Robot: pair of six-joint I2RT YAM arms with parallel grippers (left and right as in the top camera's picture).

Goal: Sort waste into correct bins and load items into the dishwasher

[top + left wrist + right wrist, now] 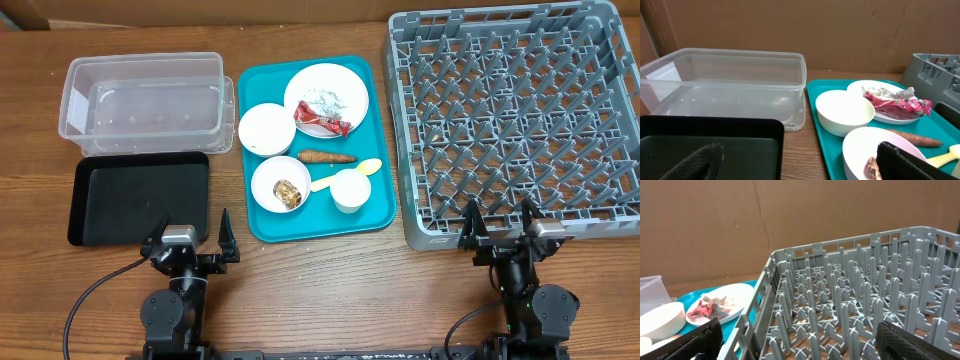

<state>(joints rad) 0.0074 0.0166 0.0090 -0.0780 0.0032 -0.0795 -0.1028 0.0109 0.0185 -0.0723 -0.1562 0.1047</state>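
- Step in hand: none begun (judging by the layout). All waste and dishes sit on the teal tray [320, 225]; the bins and rack hold nothing.
- Left gripper [192, 240] hangs at the near edge, left of the teal tray, jaws spread wide, nothing held. Right gripper [498, 235] is right of the tray, also spread and holding nothing.
- On the tray's far side: plate [345, 80] carrying crumpled paper [325, 100] and red wrapper [325, 122]. The carrot [326, 156] lies mid-tray.
- Empty bowl [265, 130] sits at the tray's left edge; the nearer bowl [268, 178] holds a brown food piece [288, 192]. Cup [350, 190] and spoon [345, 177] are near-right.
- Clear tub [145, 62] and black tray [140, 200] lie left of the teal tray; the grey rack [510, 110] lies right of it.
- Next move, my judgement: the left arm reaches onto the tray for a waste piece; the thin wrapper calls for a low pinch.
- Surface: wooden table [300, 290]. Room: brown cardboard wall [790, 25] behind the tray.
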